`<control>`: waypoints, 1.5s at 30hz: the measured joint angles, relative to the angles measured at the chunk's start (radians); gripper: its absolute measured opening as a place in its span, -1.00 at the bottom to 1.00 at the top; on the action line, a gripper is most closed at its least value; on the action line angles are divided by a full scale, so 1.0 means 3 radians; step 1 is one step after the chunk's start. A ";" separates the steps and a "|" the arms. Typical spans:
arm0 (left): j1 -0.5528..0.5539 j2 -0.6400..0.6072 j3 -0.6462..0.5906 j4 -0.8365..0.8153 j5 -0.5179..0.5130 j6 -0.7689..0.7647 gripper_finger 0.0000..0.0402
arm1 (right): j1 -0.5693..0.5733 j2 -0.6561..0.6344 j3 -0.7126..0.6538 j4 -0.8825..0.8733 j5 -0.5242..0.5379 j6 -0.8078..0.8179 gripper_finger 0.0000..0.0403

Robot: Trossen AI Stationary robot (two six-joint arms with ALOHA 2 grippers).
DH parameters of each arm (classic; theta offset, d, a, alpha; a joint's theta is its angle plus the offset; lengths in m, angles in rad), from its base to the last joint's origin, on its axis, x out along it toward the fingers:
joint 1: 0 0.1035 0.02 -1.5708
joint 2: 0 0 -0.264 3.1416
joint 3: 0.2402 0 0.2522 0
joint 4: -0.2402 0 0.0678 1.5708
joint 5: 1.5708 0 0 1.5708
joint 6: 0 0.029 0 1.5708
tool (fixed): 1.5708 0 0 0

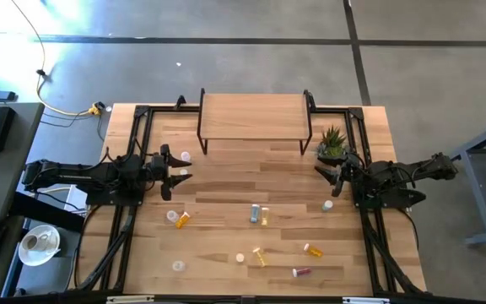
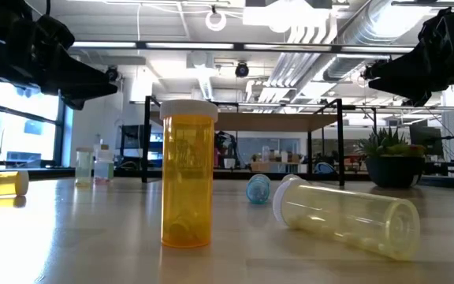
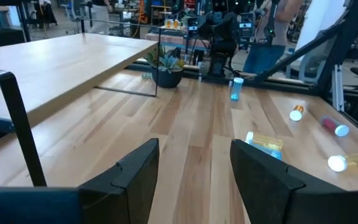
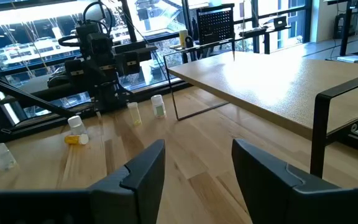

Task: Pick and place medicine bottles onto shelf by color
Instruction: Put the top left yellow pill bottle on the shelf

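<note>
The shelf (image 1: pixel 251 116), a light wooden top on thin black legs, stands at the table's far middle. Medicine bottles lie scattered on the near half: an orange one (image 1: pixel 180 219), a blue-grey one (image 1: pixel 254 214) beside a yellow one (image 1: pixel 265 215), an orange one (image 1: pixel 313 250) and a red one (image 1: pixel 300 271). In the low view an orange bottle (image 2: pixel 187 173) stands upright and a pale yellow one (image 2: pixel 345 217) lies on its side. My left gripper (image 1: pixel 180 173) (image 3: pixel 194 168) hovers open at the table's left. My right gripper (image 1: pixel 326 173) (image 4: pixel 197 168) hovers open at the right. Nothing is between either pair of fingers.
A small green potted plant (image 1: pixel 333 143) stands by the shelf's right legs, close to my right gripper. A clear bottle (image 1: pixel 185 156) stands just beyond my left gripper, a blue one near my right. Black frame rails (image 1: pixel 133 143) run along both table sides.
</note>
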 joint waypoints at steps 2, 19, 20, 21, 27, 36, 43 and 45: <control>0.0000 0.0000 0.0001 0.0024 -0.0001 0.0000 -0.06 | 0.0000 0.0001 0.0001 0.0001 0.0000 -0.0001 -0.12; 0.0000 0.0001 0.0000 0.0022 -0.0096 -0.0166 -0.06 | 0.0001 0.0000 0.0001 0.0000 0.0000 0.0000 -0.12; 0.0000 0.0000 0.0000 0.0022 -0.0174 -0.0220 -0.06 | 0.0001 0.0000 0.0000 0.0001 0.0000 0.0000 -0.12; 0.0000 0.0000 0.0003 0.0018 -0.0245 -0.0254 -0.06 | 0.0000 0.0001 0.0001 0.0001 0.0000 -0.0001 -0.12; 0.0001 0.0001 0.0208 0.0004 -0.0348 -0.0267 -0.06 | 0.0000 0.0000 0.0001 0.0000 0.0000 0.0000 -0.12; 0.0001 0.0148 0.0864 -0.0973 -0.0762 -0.0485 -0.06 | 0.0001 0.0001 0.0001 0.0001 -0.0001 -0.0001 -0.12; 0.0001 0.0530 0.1207 -0.1620 -0.0840 -0.1129 -0.06 | 0.0000 0.0000 0.0001 0.0001 0.0000 0.0000 -0.12; 0.0001 0.0644 0.1225 -0.1639 -0.0748 -0.1327 -0.06 | 0.0000 0.0001 0.0001 0.0001 0.0000 0.0000 -0.12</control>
